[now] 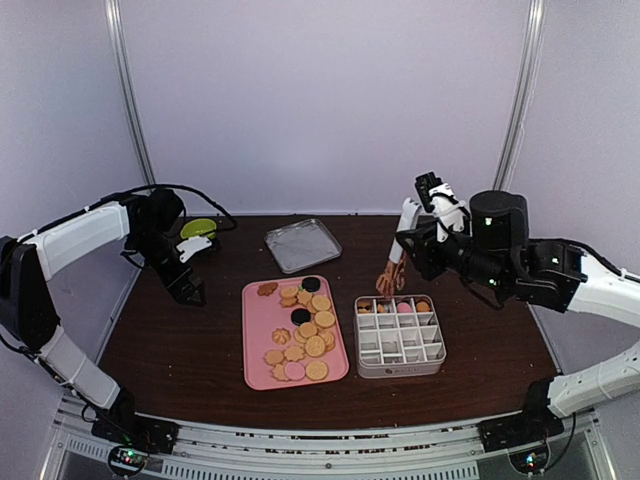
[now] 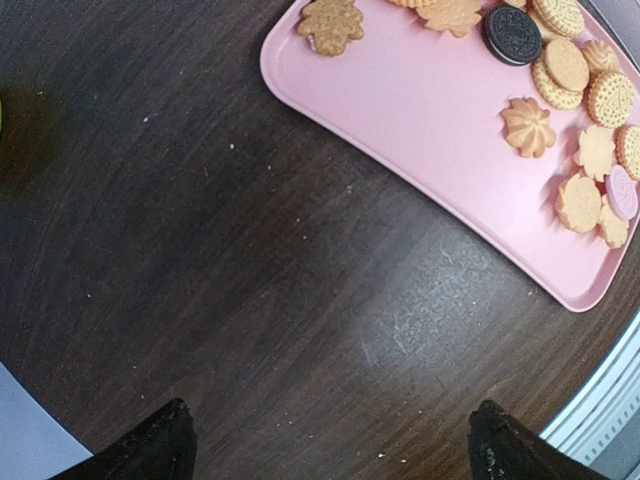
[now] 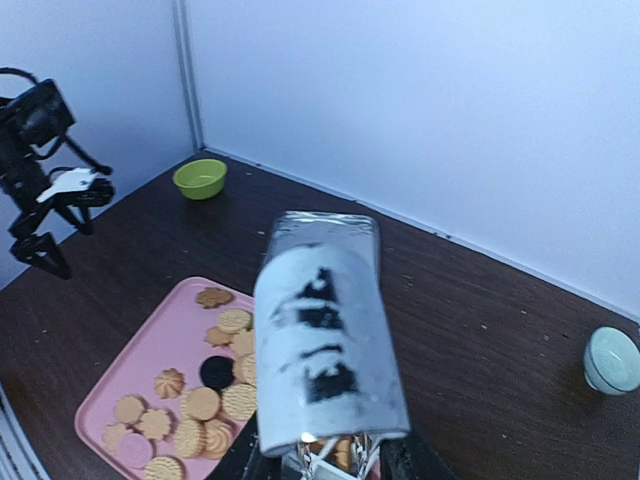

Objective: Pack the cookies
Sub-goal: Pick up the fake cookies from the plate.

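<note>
Tongs point(image 1: 391, 275) of metal hung clenched in the right claw point(image 1: 412, 232), right of the pink tray point(image 1: 258, 335), probably sparing its golden cookies point(image 1: 316, 322); left claw point(image 2: 335, 445) gaped empty.

Soft even light; close tongs point(image 3: 325, 340) blurred, perhaps glaring.

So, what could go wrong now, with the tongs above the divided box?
1. The tongs hang at the far-left corner of the box; their tips may catch a divider and push it.
2. The cells are narrow and cookies already lie in the far row, so one more might rest on a divider.
3. The right wrist view is blocked by the tongs.
</note>
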`<state>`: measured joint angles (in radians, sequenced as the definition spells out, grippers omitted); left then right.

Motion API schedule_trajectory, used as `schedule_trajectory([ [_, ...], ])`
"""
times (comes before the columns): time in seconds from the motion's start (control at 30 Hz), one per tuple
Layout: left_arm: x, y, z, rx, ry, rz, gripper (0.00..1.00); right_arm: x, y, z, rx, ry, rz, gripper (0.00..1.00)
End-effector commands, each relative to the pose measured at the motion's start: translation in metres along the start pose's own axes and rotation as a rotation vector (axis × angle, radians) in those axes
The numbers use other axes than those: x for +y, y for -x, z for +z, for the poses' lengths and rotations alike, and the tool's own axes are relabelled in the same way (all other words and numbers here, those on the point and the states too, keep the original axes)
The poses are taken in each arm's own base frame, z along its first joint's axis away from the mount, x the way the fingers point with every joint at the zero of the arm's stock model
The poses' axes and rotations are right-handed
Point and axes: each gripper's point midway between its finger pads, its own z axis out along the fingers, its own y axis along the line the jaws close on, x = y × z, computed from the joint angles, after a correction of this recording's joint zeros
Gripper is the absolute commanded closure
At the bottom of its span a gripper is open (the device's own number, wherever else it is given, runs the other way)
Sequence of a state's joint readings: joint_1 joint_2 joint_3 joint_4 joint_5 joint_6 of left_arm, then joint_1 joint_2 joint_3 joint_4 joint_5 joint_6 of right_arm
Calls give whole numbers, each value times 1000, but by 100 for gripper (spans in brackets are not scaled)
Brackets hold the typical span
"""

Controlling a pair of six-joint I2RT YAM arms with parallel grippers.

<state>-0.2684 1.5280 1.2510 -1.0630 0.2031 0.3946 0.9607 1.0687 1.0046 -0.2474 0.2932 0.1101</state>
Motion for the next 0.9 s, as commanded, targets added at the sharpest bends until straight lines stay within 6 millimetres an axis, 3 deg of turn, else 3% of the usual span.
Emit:
schedule_trajectory([
  [0.0,7,0,-4,-33,18,-7,2,60,17,11,-33,120,0,67],
  [0.2,8,-7,-3,-24,23,-14,2,160,19,29,-16,324,-55,67],
  [0.4,7,-10,-5,-27,29,-13,2,237,7,51,28,431,-180,68],
  [0.6,7,-11,-9,-34,39,-6,2,265,6,66,32,467,-218,68],
  [0.87,8,-13,-9,-24,46,-3,2,286,-21,91,84,482,-274,68],
])
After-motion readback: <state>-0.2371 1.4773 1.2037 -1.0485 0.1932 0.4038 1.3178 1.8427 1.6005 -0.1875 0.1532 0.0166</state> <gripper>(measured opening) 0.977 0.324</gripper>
